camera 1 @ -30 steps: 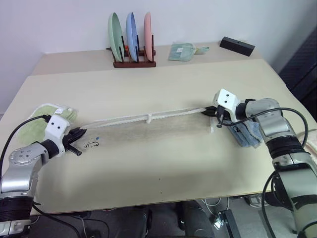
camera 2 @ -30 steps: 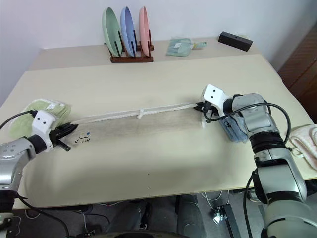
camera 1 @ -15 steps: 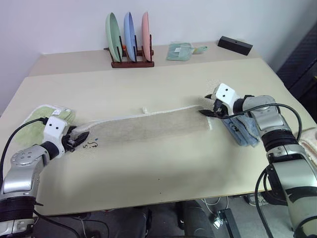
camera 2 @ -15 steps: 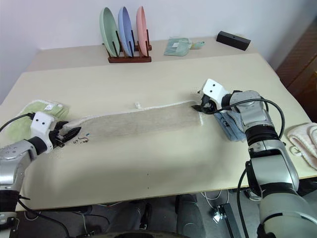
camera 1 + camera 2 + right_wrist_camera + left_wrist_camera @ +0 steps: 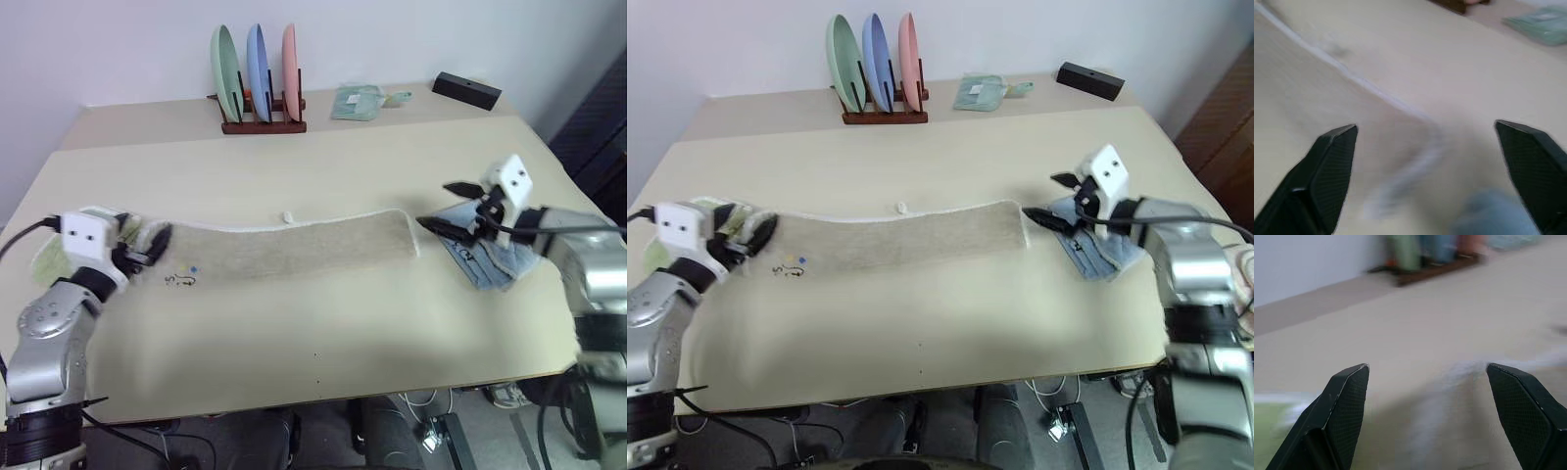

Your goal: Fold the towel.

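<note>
Black fingers of the left gripper (image 5: 157,245) stood wide apart, holding nothing, poised just off the towel's (image 5: 294,247) left end, beside a light green towel (image 5: 93,227) near the bench's (image 5: 323,323) left edge. The right gripper (image 5: 451,208) was likewise spread wide and empty, hanging just past the towel's right end, over a light blue towel (image 5: 490,262) near the right edge. Between them the beige towel lay flat as a long folded strip across the middle of the bench, white trim along its far side. A plate rack (image 5: 261,88) stood by the far edge.
</note>
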`<act>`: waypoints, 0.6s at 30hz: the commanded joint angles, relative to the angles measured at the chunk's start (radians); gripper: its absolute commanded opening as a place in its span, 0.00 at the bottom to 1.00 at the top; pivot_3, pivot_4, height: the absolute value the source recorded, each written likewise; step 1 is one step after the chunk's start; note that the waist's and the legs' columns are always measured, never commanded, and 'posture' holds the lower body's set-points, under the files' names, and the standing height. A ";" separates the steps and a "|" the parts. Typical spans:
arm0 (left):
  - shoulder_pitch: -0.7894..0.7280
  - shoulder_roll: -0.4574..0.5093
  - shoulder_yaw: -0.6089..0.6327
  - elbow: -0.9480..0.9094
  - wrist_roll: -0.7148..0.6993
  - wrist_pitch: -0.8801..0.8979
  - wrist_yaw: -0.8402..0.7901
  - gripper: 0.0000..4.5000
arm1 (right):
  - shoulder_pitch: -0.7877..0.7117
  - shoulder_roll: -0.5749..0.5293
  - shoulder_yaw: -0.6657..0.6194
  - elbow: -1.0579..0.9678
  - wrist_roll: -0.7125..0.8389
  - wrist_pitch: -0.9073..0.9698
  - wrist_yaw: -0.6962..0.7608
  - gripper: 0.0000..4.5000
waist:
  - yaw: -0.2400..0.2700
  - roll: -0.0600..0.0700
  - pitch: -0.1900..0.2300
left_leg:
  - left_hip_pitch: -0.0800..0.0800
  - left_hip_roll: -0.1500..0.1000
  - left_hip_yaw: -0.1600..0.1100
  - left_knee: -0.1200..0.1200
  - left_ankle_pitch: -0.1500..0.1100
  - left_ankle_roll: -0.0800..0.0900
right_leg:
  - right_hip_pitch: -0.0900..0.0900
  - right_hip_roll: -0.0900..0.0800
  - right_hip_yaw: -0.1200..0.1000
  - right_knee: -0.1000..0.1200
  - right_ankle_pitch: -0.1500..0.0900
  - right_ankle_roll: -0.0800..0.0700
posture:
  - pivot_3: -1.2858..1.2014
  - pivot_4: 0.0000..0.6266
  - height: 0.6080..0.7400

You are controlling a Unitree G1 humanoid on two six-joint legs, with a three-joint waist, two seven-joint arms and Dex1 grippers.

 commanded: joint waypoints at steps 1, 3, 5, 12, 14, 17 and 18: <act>0.024 0.026 -0.063 -0.063 0.059 -0.010 -0.015 0.87 | 0.126 0.016 -0.066 -0.236 0.164 0.177 -0.045 1.00 | 0.004 0.000 0.000 | 0.000 0.000 0.000 0.000 -0.002 0.004 | 0.000 0.000 0.000 0.000 0.000 0.000 | 0.52 0.24 0.90; 0.021 0.012 -0.052 -0.049 0.050 0.000 0.001 0.87 | 0.222 0.050 -0.079 -0.324 0.217 0.240 -0.098 1.00 | 0.008 0.000 0.000 | 0.001 0.000 0.000 0.000 -0.003 0.005 | 0.001 0.001 0.000 0.001 0.000 0.000 | 0.52 0.24 0.90; -0.002 -0.006 -0.029 -0.047 -0.001 0.020 0.000 0.87 | 0.284 0.102 -0.090 -0.364 0.262 0.326 -0.188 1.00 | 0.014 -0.001 -0.001 | 0.001 0.001 0.000 0.000 -0.002 0.004 | 0.000 0.001 0.000 0.001 0.000 0.000 | 0.52 0.24 0.90; -0.009 0.036 -0.129 -0.114 -0.015 0.011 -0.133 0.87 | 0.255 0.272 -0.211 -0.348 0.475 0.565 -0.445 1.00 | 0.018 -0.001 -0.001 | 0.001 0.000 0.001 0.001 0.000 0.000 | 0.000 0.001 0.000 0.001 0.000 0.000 | 0.52 0.24 0.90; -0.008 0.037 -0.173 -0.153 -0.024 0.016 -0.169 0.87 | 0.238 0.304 -0.235 -0.340 0.503 0.602 -0.512 1.00 | 0.018 -0.001 -0.001 | 0.001 0.000 0.001 0.001 0.000 0.000 | 0.001 0.001 0.000 0.000 0.000 0.000 | 0.52 0.24 0.90; -0.011 0.030 -0.257 -0.215 -0.048 0.034 -0.226 0.87 | 0.220 0.333 -0.237 -0.308 0.490 0.637 -0.612 1.00 | 0.018 -0.001 -0.001 | 0.001 0.000 0.001 0.001 0.000 0.000 | 0.001 0.001 0.000 0.000 0.000 0.000 | 0.52 0.24 0.90; -0.015 0.023 -0.278 -0.230 -0.068 0.052 -0.241 0.87 | 0.214 0.345 -0.236 -0.297 0.486 0.645 -0.642 1.00 | 0.018 -0.001 -0.001 | 0.001 0.000 0.001 0.001 0.000 0.000 | 0.001 0.000 0.000 0.000 0.000 0.000 | 0.52 0.24 0.90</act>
